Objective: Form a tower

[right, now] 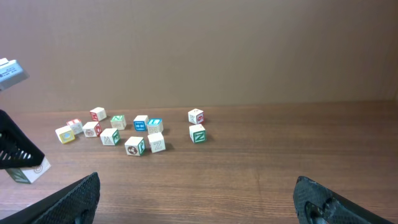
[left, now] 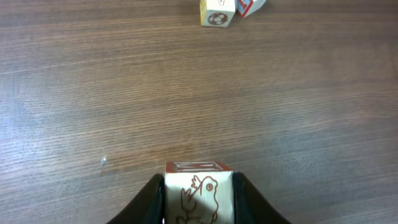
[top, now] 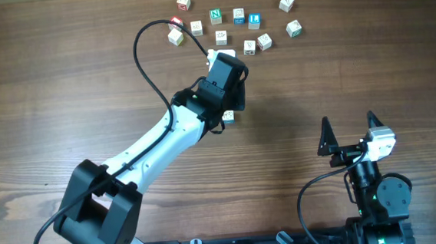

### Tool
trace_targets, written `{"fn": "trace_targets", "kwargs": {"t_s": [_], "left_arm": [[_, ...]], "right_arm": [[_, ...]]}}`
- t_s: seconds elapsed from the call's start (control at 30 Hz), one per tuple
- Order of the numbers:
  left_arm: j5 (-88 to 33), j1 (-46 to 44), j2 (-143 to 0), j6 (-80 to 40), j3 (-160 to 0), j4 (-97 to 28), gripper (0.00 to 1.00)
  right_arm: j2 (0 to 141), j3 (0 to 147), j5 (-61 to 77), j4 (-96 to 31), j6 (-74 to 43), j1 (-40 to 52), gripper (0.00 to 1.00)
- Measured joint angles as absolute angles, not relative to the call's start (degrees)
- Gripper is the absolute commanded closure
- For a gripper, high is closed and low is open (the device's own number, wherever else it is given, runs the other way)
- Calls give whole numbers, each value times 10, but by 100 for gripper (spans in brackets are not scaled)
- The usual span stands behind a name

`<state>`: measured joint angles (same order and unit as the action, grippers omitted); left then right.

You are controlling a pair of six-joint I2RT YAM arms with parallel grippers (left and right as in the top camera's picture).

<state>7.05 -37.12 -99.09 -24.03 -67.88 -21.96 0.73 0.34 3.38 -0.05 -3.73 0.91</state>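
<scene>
Left pincer (left: 199, 200) clamped on pale wooden cube (left: 198, 186) (brown animal drawing on side), right pincer (top: 348, 122) wide apart above brown wooden tabletop (top: 45, 72).

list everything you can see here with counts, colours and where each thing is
loose blocks: twelve, pale wood with coloured letters and pictures, scattered at the table's far side
gripped block: one, pale with a brown animal drawing, between the left end effector's fingers
table: one, brown wood grain, under everything
left end effector: one, black, mid-table, shut on the gripped block
right end effector: one, black, near side on the right, open with nothing in it
</scene>
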Motion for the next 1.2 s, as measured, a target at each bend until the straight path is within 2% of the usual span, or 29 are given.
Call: {"fn": "trace_targets", "kwargs": {"t_s": [0.1, 0.37, 0.9, 1.2], "left_arm": [[72, -371, -990, -296, -681, -293, 73], [72, -375, -1033, -359, -680, -285, 72], [87, -390, -1041, -362, -678, -283, 73], [101, -413, -1023, -346, -678, -309, 68]], "right_arm": [[7, 4, 34, -1, -37, 9, 0], [7, 4, 34, -1, -37, 9, 0], [7, 4, 34, -1, -37, 9, 0], [7, 4, 34, -1, -37, 9, 0]]}}
